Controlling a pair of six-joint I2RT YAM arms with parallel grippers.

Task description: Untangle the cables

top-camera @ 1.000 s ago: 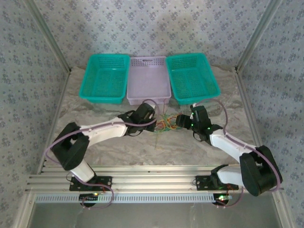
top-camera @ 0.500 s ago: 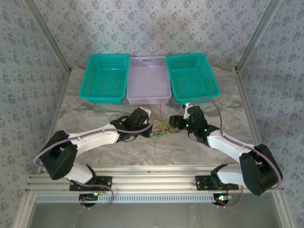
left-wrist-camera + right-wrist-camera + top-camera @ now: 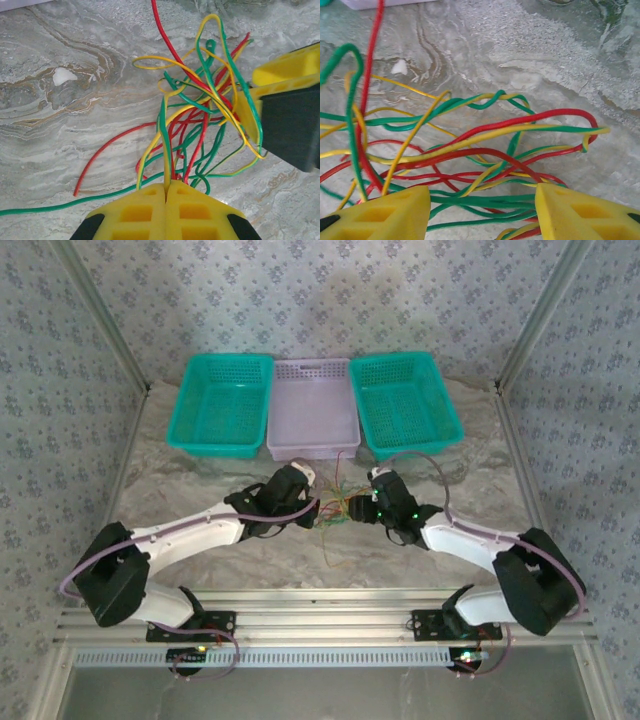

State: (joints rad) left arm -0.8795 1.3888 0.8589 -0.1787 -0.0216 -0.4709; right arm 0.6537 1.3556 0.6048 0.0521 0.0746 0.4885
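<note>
Our left gripper pinched several cables; our right gripper stood half-open around many, so pulling could have tightened the tangle.

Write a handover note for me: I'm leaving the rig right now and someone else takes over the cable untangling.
Left gripper: shut on the cables, pinching several strands at the edge of the tangle.
Right gripper: open, fingers either side of the bundle, nothing gripped.
Cables: red, green and yellow, one knotted pile on the table in front of the lavender basket.
Done: nothing separated; that basket and the teal baskets hold no cables.
Left: probably close the right gripper on one strand, pull it free, repeat.
</note>
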